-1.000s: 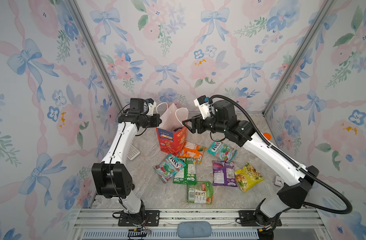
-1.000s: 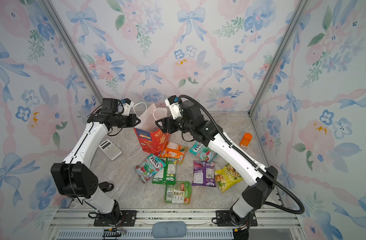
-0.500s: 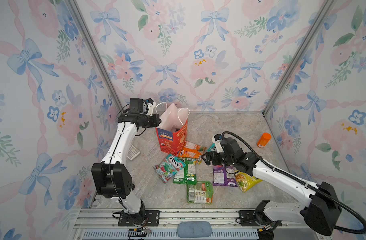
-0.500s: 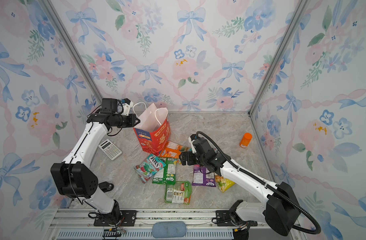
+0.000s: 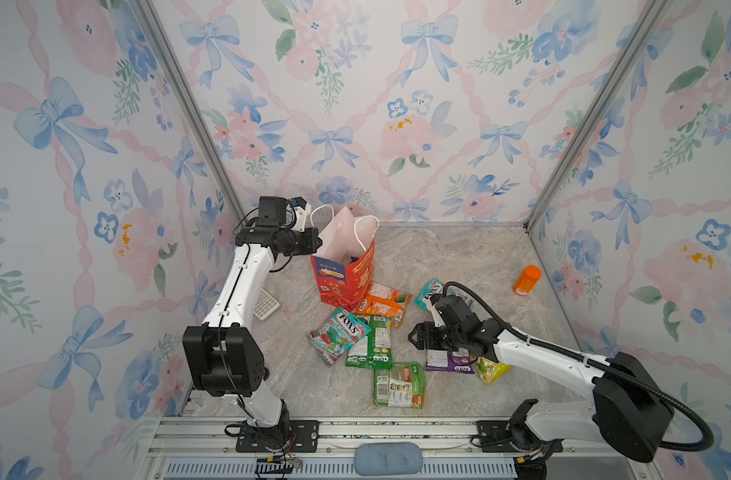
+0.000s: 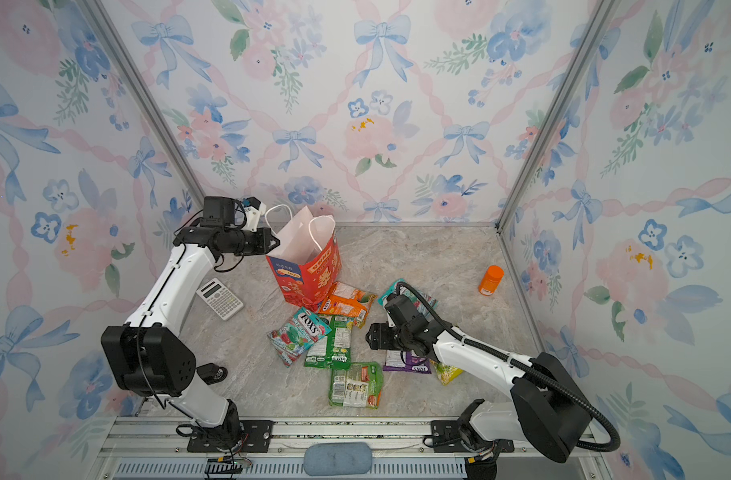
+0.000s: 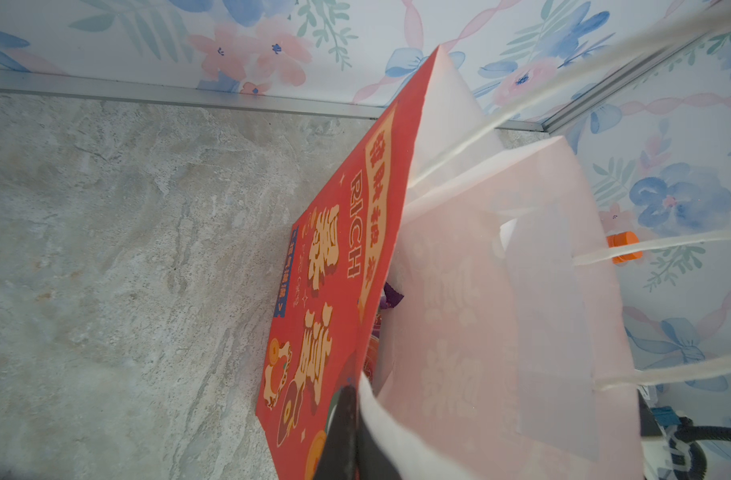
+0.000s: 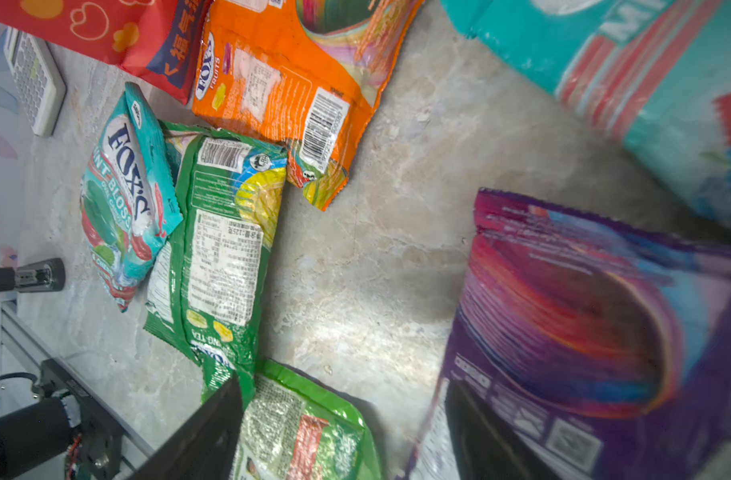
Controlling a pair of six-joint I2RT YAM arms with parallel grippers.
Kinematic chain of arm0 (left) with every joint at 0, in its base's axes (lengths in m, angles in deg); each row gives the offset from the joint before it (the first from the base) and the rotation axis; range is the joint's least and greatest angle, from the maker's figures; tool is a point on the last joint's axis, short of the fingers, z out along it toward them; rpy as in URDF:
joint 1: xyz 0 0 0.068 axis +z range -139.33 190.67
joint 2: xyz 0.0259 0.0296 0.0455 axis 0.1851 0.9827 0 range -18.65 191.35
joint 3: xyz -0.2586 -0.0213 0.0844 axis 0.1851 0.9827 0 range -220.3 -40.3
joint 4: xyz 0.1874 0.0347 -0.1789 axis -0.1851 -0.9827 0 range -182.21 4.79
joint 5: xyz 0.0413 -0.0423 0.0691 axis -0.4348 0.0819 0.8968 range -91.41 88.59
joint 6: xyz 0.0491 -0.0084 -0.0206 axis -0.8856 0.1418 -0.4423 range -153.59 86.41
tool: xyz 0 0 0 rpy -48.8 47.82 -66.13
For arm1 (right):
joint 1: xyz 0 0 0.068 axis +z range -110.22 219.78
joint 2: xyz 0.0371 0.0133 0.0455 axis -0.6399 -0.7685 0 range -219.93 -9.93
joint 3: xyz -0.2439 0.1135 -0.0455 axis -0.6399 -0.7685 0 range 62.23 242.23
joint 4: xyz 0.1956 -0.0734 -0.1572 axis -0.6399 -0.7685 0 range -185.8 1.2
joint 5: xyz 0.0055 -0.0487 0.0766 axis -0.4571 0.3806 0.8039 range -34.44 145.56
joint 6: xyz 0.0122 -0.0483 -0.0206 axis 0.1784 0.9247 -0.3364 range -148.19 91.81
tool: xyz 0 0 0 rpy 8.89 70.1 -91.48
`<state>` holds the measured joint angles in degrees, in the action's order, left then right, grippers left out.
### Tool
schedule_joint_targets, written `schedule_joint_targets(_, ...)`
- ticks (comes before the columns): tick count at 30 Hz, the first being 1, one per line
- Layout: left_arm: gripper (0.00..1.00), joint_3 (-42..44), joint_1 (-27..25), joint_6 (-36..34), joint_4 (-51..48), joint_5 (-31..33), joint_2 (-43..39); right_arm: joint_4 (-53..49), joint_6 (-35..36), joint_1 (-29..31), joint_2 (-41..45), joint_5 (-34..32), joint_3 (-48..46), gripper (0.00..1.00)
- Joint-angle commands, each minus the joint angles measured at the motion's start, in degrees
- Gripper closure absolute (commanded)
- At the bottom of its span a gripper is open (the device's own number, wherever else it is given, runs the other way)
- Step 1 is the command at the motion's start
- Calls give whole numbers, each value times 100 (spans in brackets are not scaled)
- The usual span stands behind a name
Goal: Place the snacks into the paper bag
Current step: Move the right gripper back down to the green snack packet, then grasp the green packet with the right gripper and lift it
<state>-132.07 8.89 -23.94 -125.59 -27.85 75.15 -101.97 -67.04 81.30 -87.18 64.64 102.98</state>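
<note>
Red paper bag (image 5: 342,274) pinched at rim by left gripper (image 5: 315,248); right gripper (image 5: 413,337) spread, empty, beside purple packet (image 5: 447,361). Pick step; next: straddle packet edge, clamp.

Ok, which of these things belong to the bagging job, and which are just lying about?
Job:
red paper bag; teal FOX'S packet; orange FOX'S packet; long green packet; green packet nearest the rail; second teal packet; purple packet; yellow packet.
Lying about:
white calculator; orange bottle.

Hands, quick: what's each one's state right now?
Left hand: closed on the paper bag rim.
Right hand: open, holding nothing, over the snacks.
</note>
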Motion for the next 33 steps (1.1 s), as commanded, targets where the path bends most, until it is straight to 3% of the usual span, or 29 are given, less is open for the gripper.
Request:
schedule_joint_targets(1, 100, 145, 40, 46, -163, -15, -9, 325, -74, 174, -428, 393, 300, 29)
schedule_joint_targets(7, 100, 151, 38, 47, -158, -11, -35, 709, -149, 361, -1145, 706, 567, 39)
schedule_joint_targets(18, 100, 162, 38, 43, -160, -46, -52, 1172, -282, 413, -1974, 1074, 973, 43)
schedule_joint_targets(33, 100, 181, 46, 29, -160, -55, -72, 1446, -418, 436, -2273, 1284, 1102, 62)
